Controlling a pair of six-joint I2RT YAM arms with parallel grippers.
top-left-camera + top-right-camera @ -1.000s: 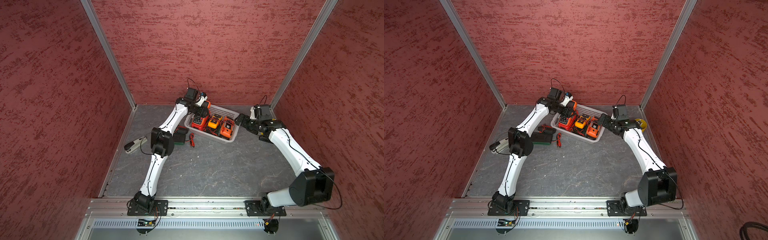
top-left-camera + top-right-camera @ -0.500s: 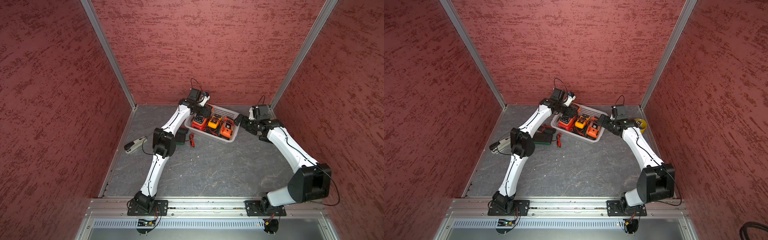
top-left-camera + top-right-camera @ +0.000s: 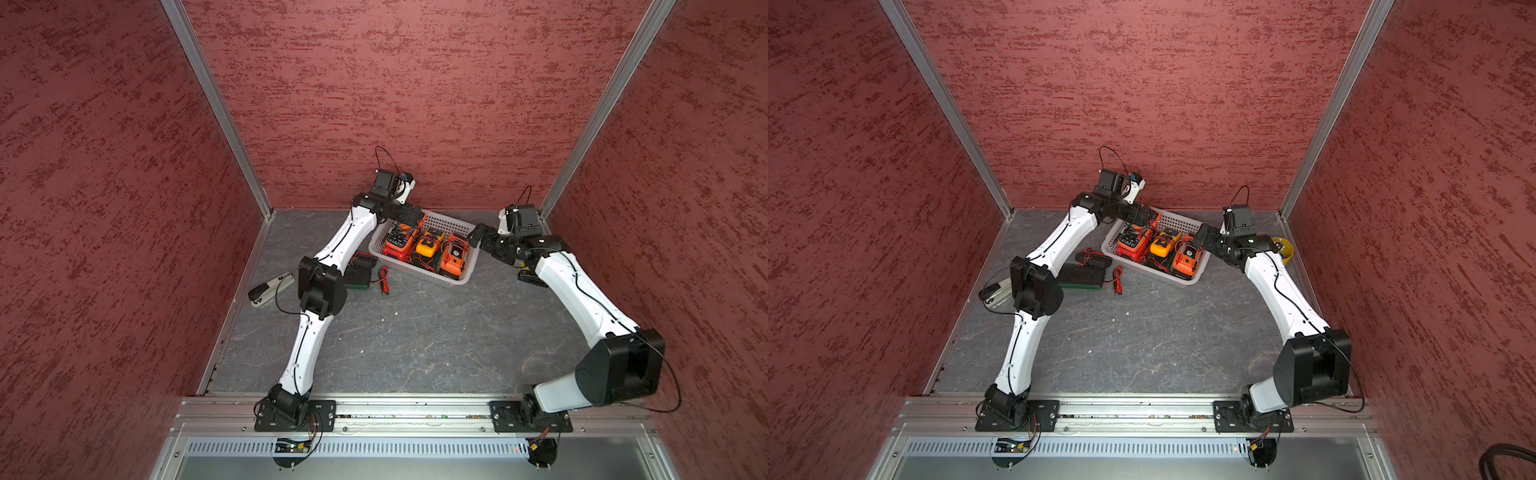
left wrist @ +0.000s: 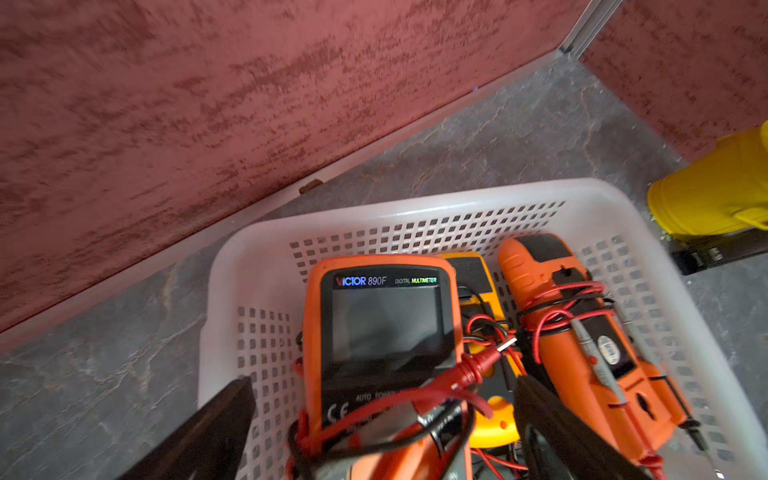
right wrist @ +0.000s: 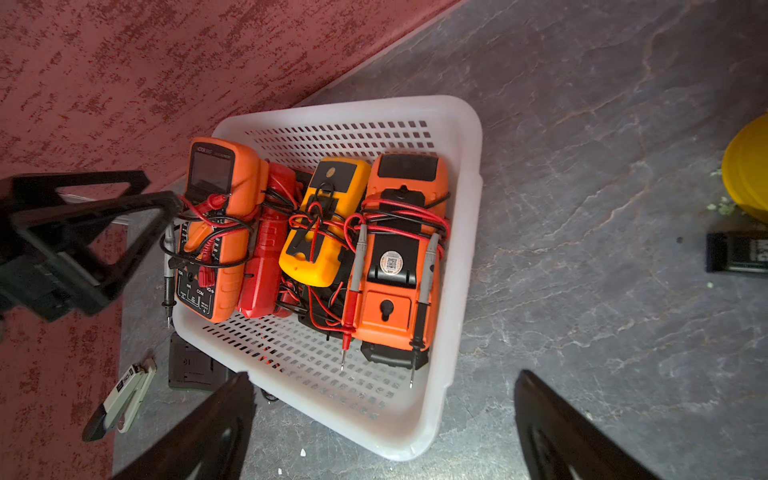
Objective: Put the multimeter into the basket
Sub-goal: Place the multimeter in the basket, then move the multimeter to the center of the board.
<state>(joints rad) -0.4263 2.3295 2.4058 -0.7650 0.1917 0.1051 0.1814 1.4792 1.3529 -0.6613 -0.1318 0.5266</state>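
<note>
- basket (image 3: 419,275): white, perforated, on the grey floor near the back wall; every place below is given from it.
- left gripper (image 4: 382,382): over one end of the basket, claw wide, fingers raised clear above the orange meter, gripping nothing.
- right gripper (image 5: 382,376): above the basket's opposite end, claw wide, empty.
- orange meter (image 4: 382,324): inside the basket, face up, against the end wall under the left gripper; looks tilted onto the red meter (image 5: 266,249).
- row beyond it: yellow meter (image 5: 303,266), then back-up orange meter (image 5: 399,316), all inside.
- dark unit (image 3: 359,274): on the floor just outside the basket, leads trailing; probably another meter, not yet in.
- stapler (image 3: 270,289): well apart from the basket, past the dark unit.
- yellow cup (image 3: 1285,249): near the basket's end by the right arm.
- black probe (image 5: 168,274): hangs at the basket's wall beside the orange meter.
- risk: the red leads loop loosely on the orange meter, below the left fingers. A low pass could hook one and drag the meter out.
- risk: the basket looks light. A snagged probe could shift it.
</note>
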